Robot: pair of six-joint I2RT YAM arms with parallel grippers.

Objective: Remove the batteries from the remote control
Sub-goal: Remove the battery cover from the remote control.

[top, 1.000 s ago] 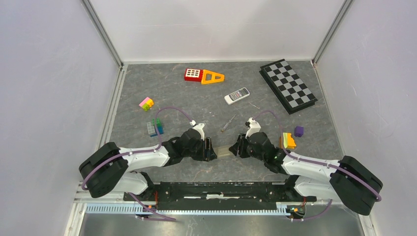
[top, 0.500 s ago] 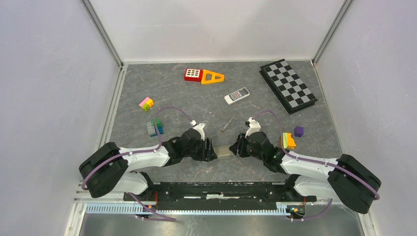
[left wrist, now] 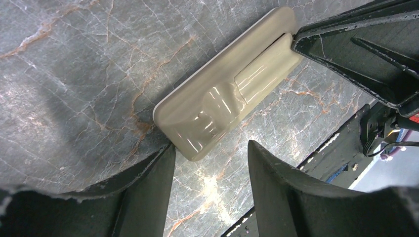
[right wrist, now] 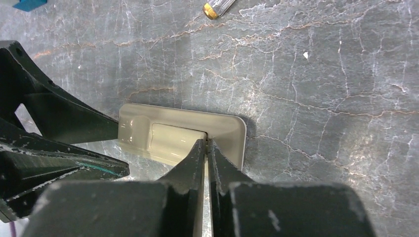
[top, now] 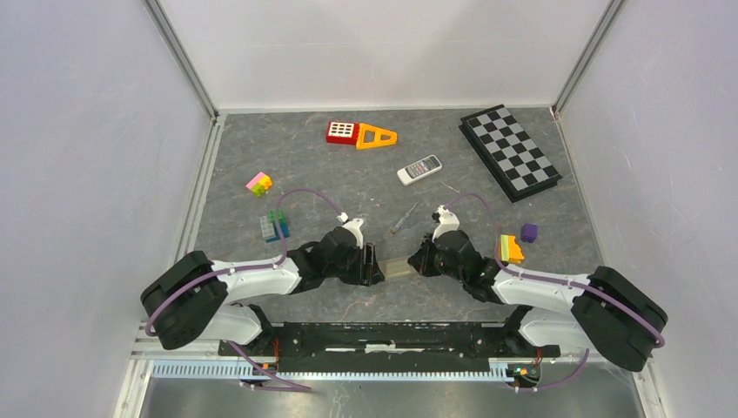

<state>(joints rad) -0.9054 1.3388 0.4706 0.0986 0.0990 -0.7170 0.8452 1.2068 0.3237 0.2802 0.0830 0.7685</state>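
Vs a second ago: right arm has edged slightly left toward the remote control (top: 397, 268) in the top view. Left arm and remote are in the same spot, and the rest of the tabletop (top: 305, 174) is unchanged.

Remote: beige, back side up, lower centre of the top view, between the two grippers.

Left gripper (left wrist: 210, 163): jaws open, straddling the remote's near end. One finger (left wrist: 148, 187) looks to touch a corner; the other stands clear.

Right gripper (right wrist: 205, 144): jaws pinched almost together with a thin slit left, tips at the edge of the battery cover (right wrist: 173, 138). Can't tell if they pinch anything.

Hidden or unclear:
- Batteries aren't visible; the cover sits flush on the remote.
- In the top view both sets of jaws are dark blobs, so their state is unreadable there.
- The remote's button side faces down.
- A thin stick tool (right wrist: 217, 7) is cut off at the top edge of the right wrist view.
- A second, white remote (top: 419, 169) lies upper centre, well apart.
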